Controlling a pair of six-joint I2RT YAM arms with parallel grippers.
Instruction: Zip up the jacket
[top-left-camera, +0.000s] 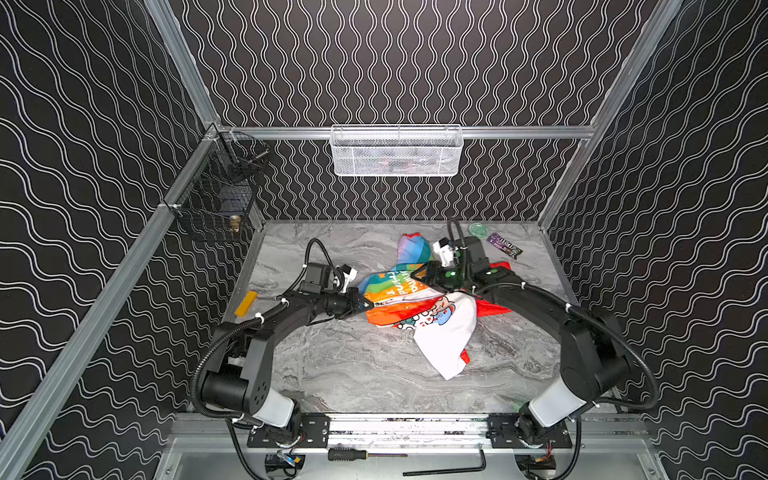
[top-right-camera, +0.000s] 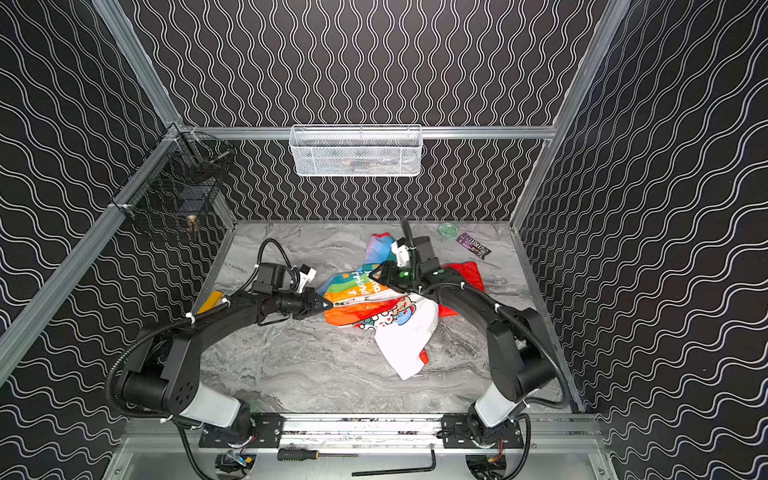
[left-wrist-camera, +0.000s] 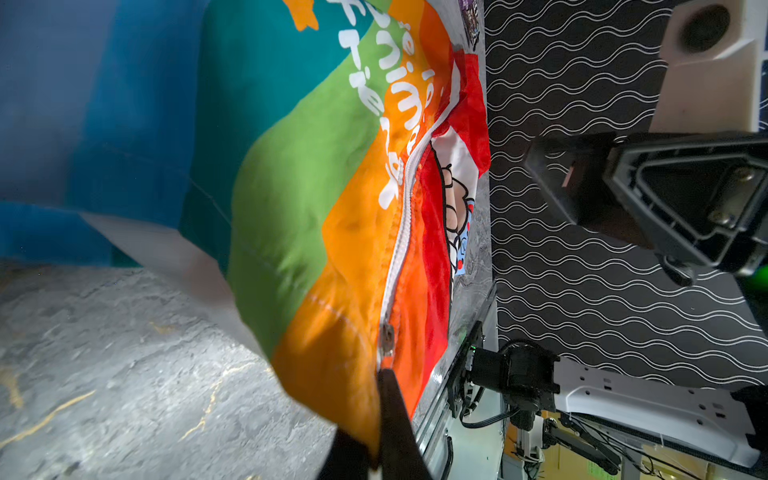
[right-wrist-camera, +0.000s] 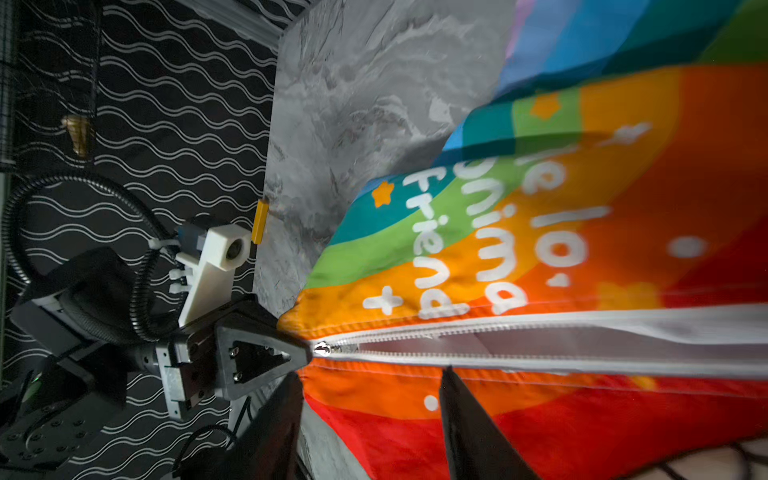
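jacket (top-left-camera: 390, 293): rainbow-striped, lies crumpled on the marble table (top-left-camera: 353, 370), right of centre and toward the back wall; lettered front faces up
sleeve (top-left-camera: 442, 345): white, cartoon print, trails toward the front edge and ends in a red cuff
zipper (right-wrist-camera: 519, 343): the two tooth rows are parted along the visible run, with white lining showing between them
slider (right-wrist-camera: 322, 348): metal, sits at the hem end of the zipper, just beside the left fingertips
left gripper (top-left-camera: 365, 303): raised above the table, jaws together and pinching the orange hem corner at the base of the zipper
right gripper (right-wrist-camera: 372, 372): over the striped front beside the zipper; fingers (right-wrist-camera: 465, 419) stand apart, nothing between them
yellow block (top-left-camera: 246, 303): on the table by the left wall, well apart from the jacket
green round lid (top-left-camera: 478, 229): back right corner
purple snack packet (top-left-camera: 504, 245): just beside the lid
white mesh basket (top-left-camera: 397, 151): hangs on the back rail
black wire basket (top-left-camera: 216, 195): hangs on the left rail
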